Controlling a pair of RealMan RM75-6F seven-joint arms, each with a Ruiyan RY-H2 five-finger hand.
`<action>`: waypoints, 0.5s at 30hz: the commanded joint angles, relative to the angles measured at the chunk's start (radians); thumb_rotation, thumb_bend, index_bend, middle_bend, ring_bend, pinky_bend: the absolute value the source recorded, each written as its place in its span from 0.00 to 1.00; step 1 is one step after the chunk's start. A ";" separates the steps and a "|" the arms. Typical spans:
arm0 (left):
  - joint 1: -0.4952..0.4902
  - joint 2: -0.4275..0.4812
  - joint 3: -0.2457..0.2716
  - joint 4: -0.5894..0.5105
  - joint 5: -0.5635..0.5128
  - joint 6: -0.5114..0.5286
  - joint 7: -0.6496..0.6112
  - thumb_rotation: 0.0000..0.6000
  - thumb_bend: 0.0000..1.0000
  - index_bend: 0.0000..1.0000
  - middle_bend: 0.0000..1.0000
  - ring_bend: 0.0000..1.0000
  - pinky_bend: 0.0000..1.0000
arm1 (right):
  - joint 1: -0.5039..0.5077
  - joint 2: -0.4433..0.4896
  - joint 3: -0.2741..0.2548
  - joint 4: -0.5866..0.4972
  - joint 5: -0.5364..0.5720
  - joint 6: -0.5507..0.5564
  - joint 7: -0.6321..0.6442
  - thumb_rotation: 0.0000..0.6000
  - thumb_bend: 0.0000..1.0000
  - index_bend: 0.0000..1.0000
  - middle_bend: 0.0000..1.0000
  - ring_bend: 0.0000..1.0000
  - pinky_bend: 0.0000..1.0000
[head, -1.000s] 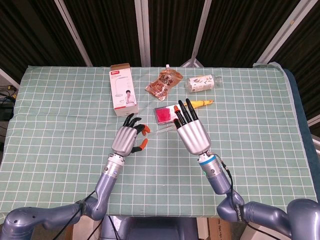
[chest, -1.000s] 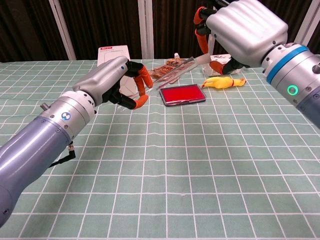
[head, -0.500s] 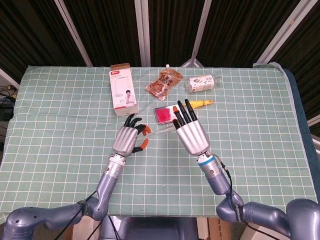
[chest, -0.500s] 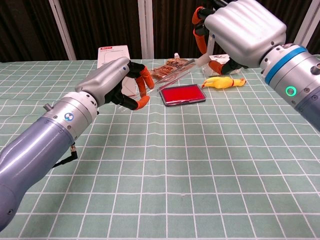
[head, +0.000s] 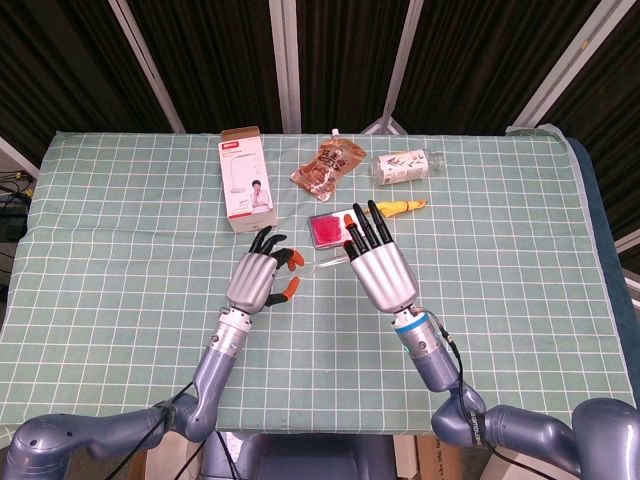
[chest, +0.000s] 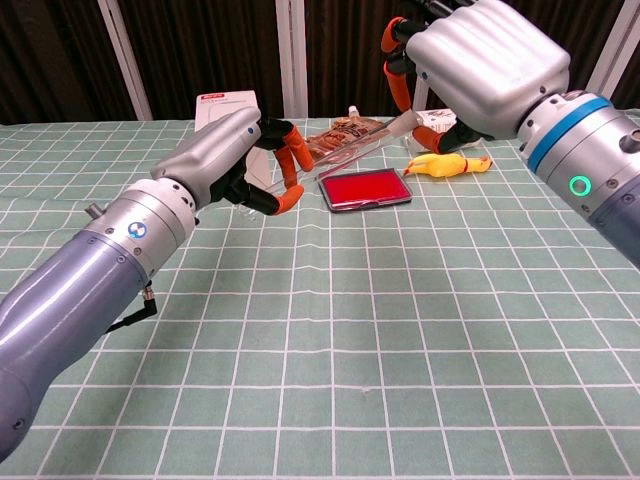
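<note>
Both hands held one long clear plastic piece above the red box: left hand, right hand.

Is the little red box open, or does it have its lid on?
Its clear lid is on. The red box lies flat on the table, red inside showing, while a long clear plastic piece is held up above it between the left hand and right hand.

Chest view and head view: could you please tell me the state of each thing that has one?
Long clear plastic piece: lifted off the table, tilted, held at both ends.
Left hand: grips the long clear piece's lower end.
Right hand: pinches its upper end.
Red flat case: closed under its clear lid, lying flat.
White carton: lying flat, top flap open.
Clear bottle: on its side.
</note>
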 joint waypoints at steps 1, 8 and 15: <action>0.001 -0.001 0.002 0.000 0.003 0.001 -0.002 1.00 0.64 0.51 0.54 0.17 0.05 | -0.001 0.002 0.001 -0.003 0.002 0.000 -0.001 1.00 0.37 0.58 0.22 0.00 0.00; -0.002 -0.009 0.003 0.010 0.010 0.006 -0.008 1.00 0.64 0.51 0.54 0.17 0.05 | -0.004 0.006 0.000 -0.010 0.002 0.000 0.000 1.00 0.37 0.58 0.22 0.00 0.00; -0.006 -0.014 0.001 0.018 0.014 0.008 -0.007 1.00 0.64 0.51 0.54 0.17 0.05 | -0.005 0.007 -0.005 -0.010 -0.003 -0.001 0.004 1.00 0.37 0.58 0.22 0.00 0.00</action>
